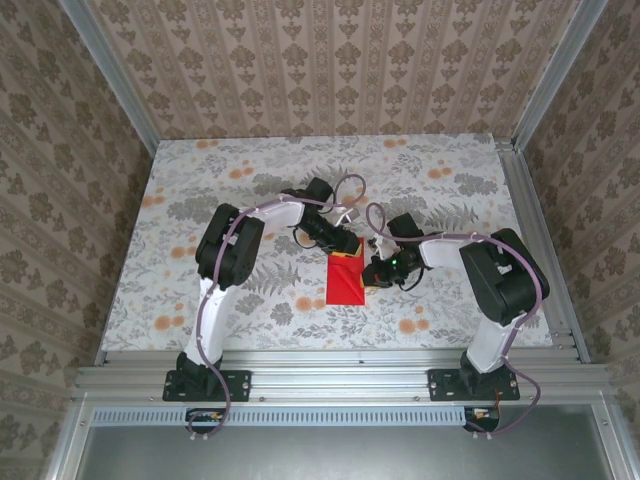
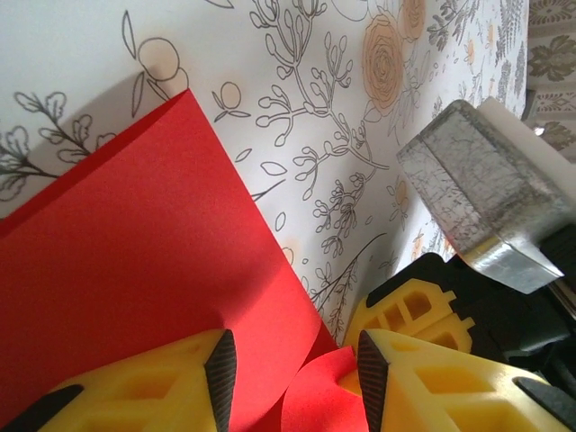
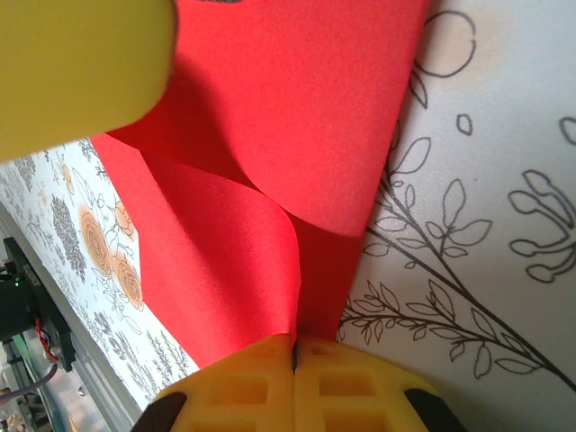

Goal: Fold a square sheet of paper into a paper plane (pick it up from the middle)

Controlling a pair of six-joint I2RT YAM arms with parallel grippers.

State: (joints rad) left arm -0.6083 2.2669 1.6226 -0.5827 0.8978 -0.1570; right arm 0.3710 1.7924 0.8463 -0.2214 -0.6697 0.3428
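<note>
You are looking down on the floral table (image 1: 200, 290). The square sheet of paper (image 1: 345, 285) is lying near its middle between the two arms, showing as a red oblong rather than a square, with a sliver of yellow gripper finger at its far end. Your right gripper (image 3: 294, 346) is pinching the sheet: its yellow fingers are pressing tight together on a raised flap at the sheet's edge, and that flap is bowing up off the flat red layer beneath. Your left gripper (image 2: 292, 364) is standing partly spread at the far end of the sheet. One finger is sitting over the flat red layer and a rounded lobe of red is showing in the gap, but you cannot tell whether either pad is touching the paper. In the top view the wrists are covering both sets of fingertips. A blurred yellow finger (image 3: 76, 72) is cutting off the sheet's corner in the right wrist view. A grey crackled block (image 2: 477, 189) is sitting beside the left gripper, too close to identify.
</note>
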